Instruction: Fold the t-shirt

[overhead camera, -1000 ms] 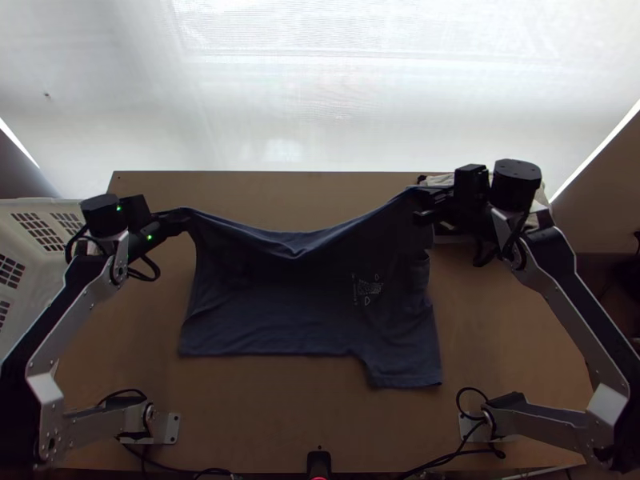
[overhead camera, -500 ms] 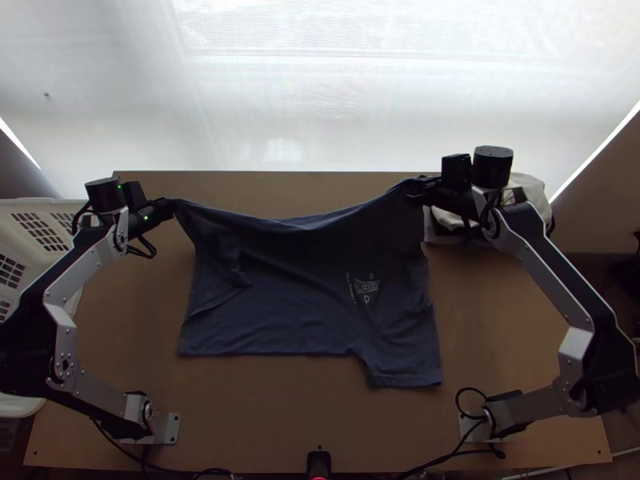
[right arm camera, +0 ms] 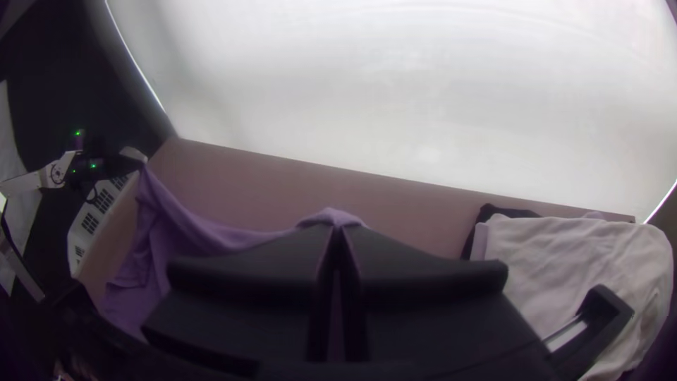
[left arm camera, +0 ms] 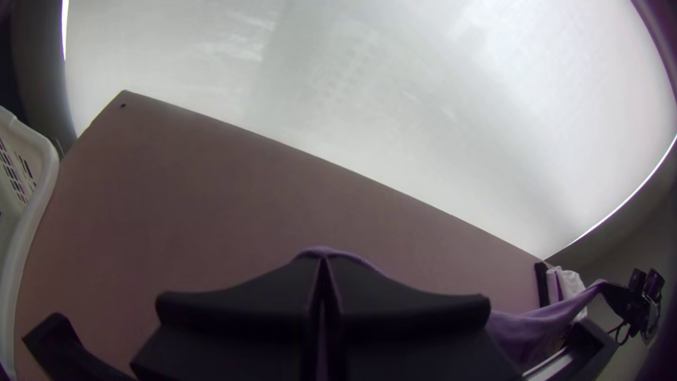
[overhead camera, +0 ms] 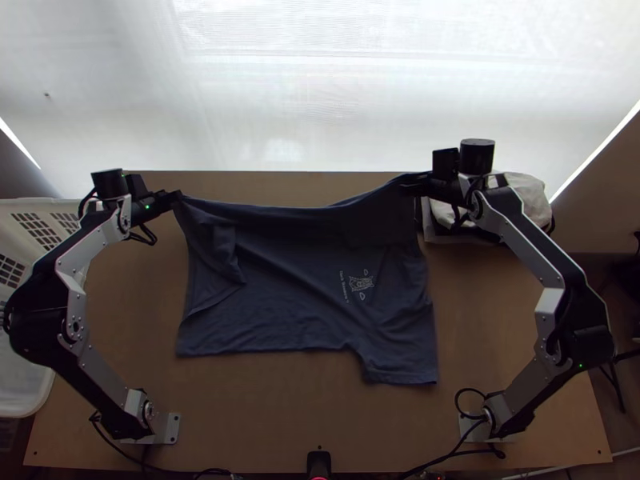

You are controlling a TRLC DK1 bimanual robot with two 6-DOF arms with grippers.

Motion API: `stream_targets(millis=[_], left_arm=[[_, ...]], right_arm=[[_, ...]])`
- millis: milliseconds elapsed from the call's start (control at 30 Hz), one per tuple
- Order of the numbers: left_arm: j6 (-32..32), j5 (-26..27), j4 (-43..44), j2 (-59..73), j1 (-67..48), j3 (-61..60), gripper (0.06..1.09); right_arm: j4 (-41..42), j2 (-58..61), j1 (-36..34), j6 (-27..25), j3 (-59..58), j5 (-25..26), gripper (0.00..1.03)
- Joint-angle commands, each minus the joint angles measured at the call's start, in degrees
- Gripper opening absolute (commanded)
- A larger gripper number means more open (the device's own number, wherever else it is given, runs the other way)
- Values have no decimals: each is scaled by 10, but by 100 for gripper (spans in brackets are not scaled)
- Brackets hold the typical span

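Dark blue in the top view, the t-shirt [overhead camera: 296,280] lies mostly spread over the wooden table [overhead camera: 320,416], its far edge drawn up between the left gripper [overhead camera: 176,197] and the right gripper [overhead camera: 408,187]. A loose flap is turned over near its left end, and a sleeve lies flat towards the right arm's base. Its front carries a small pale print [overhead camera: 360,284], a drawing with a line of lettering. A white basket [overhead camera: 20,203] stands by the left arm; light-coloured cloth [overhead camera: 524,200] is heaped behind the right.

From the left wrist view, the left gripper [left arm camera: 323,261] is clamped on the shirt, a fold of it bulging past the fingertips.

From the right wrist view, the right gripper [right arm camera: 337,229] pinches the other end; between the two, the fabric sags. A dark item [right arm camera: 486,226] pokes out beside the light-coloured cloth.
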Motion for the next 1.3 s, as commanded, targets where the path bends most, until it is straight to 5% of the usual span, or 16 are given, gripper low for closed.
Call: stream_targets(millis=[0,600,1267], left_arm=[[-4,0,-10,44,-11,48,9],[5,-8,-113,128,-16,138,9],[22,-21,-214,52,-23,97,9]], right_arm=[[4,48,2,1,29,2,3],[-2,172,-7,2,107,24,3],[-40,79,-14,-6,22,27,3]])
